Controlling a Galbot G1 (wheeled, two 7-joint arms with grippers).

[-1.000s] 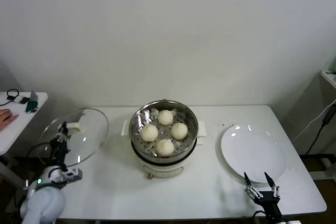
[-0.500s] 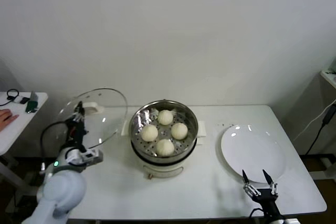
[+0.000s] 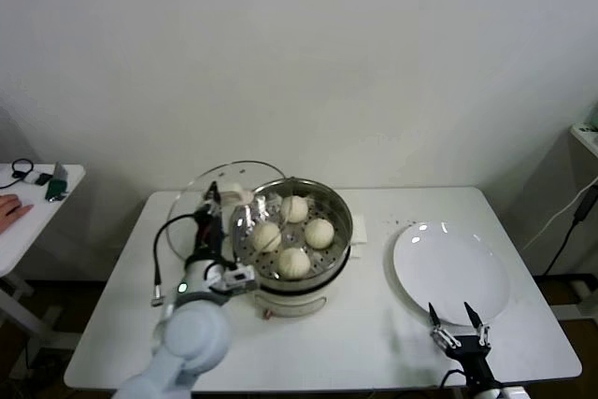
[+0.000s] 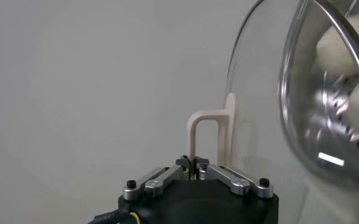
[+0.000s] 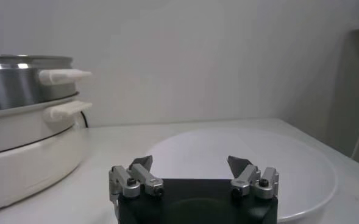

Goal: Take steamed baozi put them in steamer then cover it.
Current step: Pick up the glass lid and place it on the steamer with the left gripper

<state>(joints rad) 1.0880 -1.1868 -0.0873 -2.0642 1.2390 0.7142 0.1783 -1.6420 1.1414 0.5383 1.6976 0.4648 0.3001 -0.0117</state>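
Glass cover point(image 3: 213, 212), clear with a metal rim, hangs tilted beside your steamer point(image 3: 291, 235); left gripper point(image 3: 209, 205) pinches its cream handle, right gripper point(image 3: 458, 322) fingers spread.

Shiny steel steamer point(image 3: 291, 273) (mirror-bright inside), clear glass cover point(image 3: 201, 217), 4 smooth matt baozi point(image 3: 293, 262), glossy plate point(image 3: 451, 273).

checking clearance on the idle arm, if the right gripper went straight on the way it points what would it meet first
Most likely the back wall. The right gripper, jaws open, points nearly level over the plate toward the back wall. The steamer stands off to one side, out of that line, though depth is hard to judge.
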